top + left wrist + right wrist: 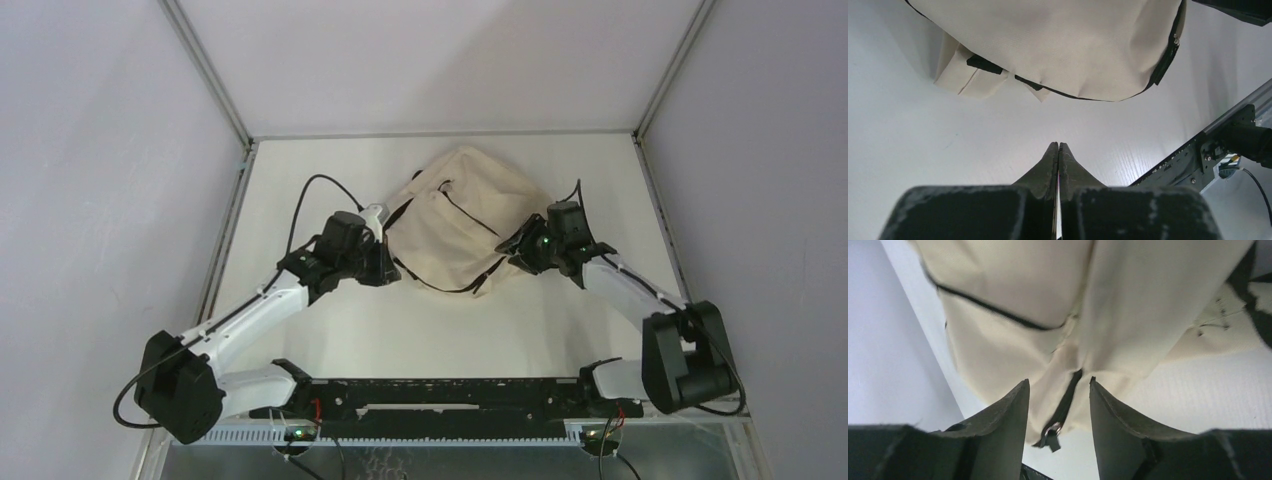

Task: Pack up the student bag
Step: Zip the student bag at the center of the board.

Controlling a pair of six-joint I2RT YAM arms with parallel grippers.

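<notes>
While the student bag (455,225) lies upper centre with open worktop (430,330) below, left claw (1058,147) sits pressed together off its hem, right claw (1058,382) spread astride its zipper pull (1052,430).

no readable txt or labels, maybe too blurry

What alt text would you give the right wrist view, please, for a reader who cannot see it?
The right gripper stands open close against the cream student bag, its two dark fingers either side of a black zipper whose metal pull lies between them, ungripped. White table shows at right.
</notes>
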